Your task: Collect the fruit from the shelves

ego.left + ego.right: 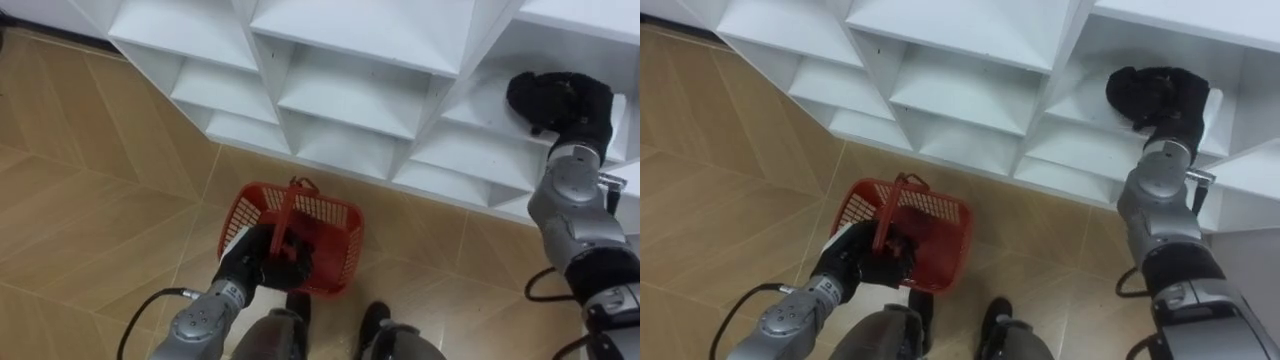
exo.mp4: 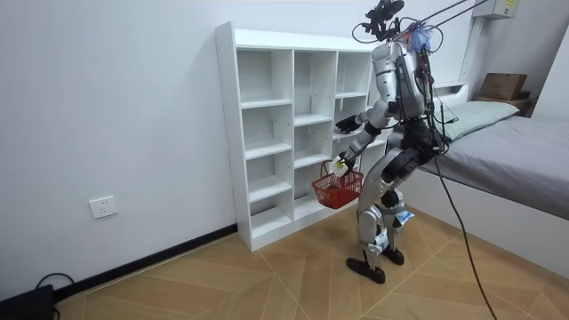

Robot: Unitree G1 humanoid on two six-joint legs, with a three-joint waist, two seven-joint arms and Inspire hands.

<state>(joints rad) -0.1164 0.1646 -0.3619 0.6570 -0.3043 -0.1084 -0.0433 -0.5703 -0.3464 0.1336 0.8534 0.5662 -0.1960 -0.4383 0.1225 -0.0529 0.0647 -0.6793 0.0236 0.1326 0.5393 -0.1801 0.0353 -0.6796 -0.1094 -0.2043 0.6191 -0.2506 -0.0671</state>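
Red basket (image 1: 340,240) | left hand (image 1: 250,262) grasping handle (image 1: 290,210) | right hand (image 1: 550,100) in closet (image 1: 360,40), grasp unclear

One red basket (image 1: 335,204), one white closet (image 2: 226,133), two robot hands.
The closet stands four columns wide; a left hand (image 1: 250,258) and a right hand (image 1: 555,100) make the pair; beyond them, one bed (image 2: 524,142), one cardboard box (image 2: 503,85), one wall socket (image 2: 104,207).

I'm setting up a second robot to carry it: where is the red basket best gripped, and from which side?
By the handle, coming from above. It arches over the open top of the red basket, so a hand curled round it leaves the mesh walls free and lets the basket hang beneath. The left hand holds it that way, probably the safest grip.
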